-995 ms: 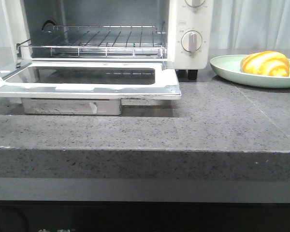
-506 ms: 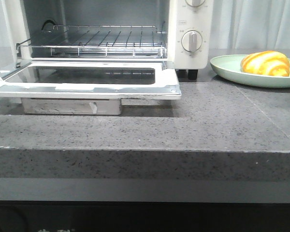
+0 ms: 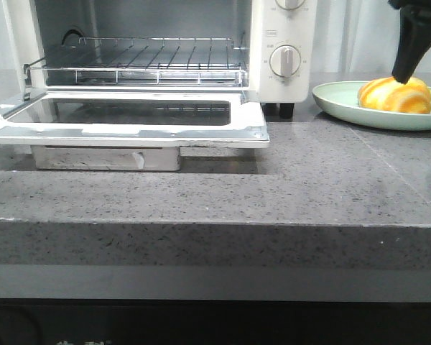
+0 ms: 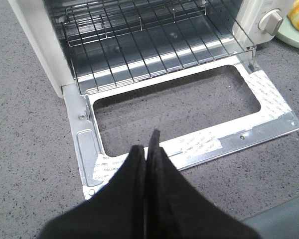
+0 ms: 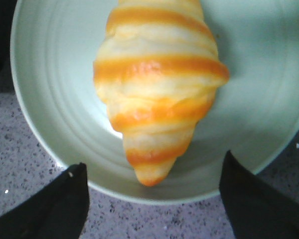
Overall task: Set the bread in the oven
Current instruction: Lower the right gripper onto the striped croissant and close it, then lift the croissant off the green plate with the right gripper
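Observation:
The bread [image 3: 394, 96], a glossy golden roll with orange stripes, lies on a pale green plate [image 3: 343, 103] to the right of the white oven [image 3: 284, 43]. The oven's glass door [image 3: 129, 134] hangs open and flat, and its wire rack [image 3: 151, 62] is bare. My right gripper [image 3: 404, 70] hangs just above the bread's back. In the right wrist view it [image 5: 153, 162] is open, its black fingers [image 5: 65, 199] apart on either side of the bread's near tip [image 5: 159, 84]. My left gripper [image 4: 150, 149] is shut and empty over the door's front edge [image 4: 269, 99].
The oven stands on a grey speckled counter [image 3: 309, 187] whose front edge drops off near me. A metal crumb tray [image 3: 104, 158] sits under the open door. The oven's dials [image 3: 284, 61] face me, next to the plate.
My right gripper has come down into the front view from the upper right and now hangs over the bread. The bread, plate and oven have not moved.

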You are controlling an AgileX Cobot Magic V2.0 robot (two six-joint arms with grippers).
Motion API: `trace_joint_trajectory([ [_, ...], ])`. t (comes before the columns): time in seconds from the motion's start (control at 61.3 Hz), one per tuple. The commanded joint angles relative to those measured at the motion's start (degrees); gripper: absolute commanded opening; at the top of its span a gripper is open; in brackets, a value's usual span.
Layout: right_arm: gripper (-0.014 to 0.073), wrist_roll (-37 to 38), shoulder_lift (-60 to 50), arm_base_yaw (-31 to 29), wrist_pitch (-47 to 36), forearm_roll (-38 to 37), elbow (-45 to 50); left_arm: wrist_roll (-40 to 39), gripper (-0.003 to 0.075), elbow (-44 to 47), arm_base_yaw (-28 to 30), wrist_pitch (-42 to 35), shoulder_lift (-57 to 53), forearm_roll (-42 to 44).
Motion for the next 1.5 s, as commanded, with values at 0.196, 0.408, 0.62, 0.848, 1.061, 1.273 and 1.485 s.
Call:
trace_joint_trajectory([
  [0.196, 0.0560, -0.9, 4.7, -0.1, 0.6, 0.1, -7.2, -0.5, -0.0020, -1.5, -0.3, -3.4, -0.3, 0.4],
  [0.408, 0.0560, -1.4, 7.8, -0.1, 2.2, 0.1, -9.0, -0.5, -0.0020, -1.5, -0.3, -3.4, -0.3, 0.5],
  [0.62, 0.0323, -3.5, 8.3, -0.1, 3.7, 0.1, -9.0, -0.5, -0.0020, -1.5, -0.3, -3.4, -0.3, 1.3],
  [0.848, 0.0140, -3.9, 8.2, -0.1, 3.4, 0.1, -9.0, -0.5, -0.0020, -1.5, -0.3, -3.4, -0.3, 1.8],
  [1.061, 0.0140, -5.1, 5.7, -0.1, 3.3, 0.1, -9.0, -0.5, -0.0020, -1.5, -0.3, -3.4, -0.3, 1.9],
  [1.273, 0.0140, -5.6, 0.0, -0.1, 3.2, 0.1, -8.9, -0.5, -0.0020, -1.5, -0.3, -3.4, -0.3, 2.2],
  [1.485, 0.0140, -5.7, -9.1, -0.1, 0.5, 0.5, -3.0, -0.5, -0.0020, -1.5, -0.3, -3.4, -0.3, 2.9],
])
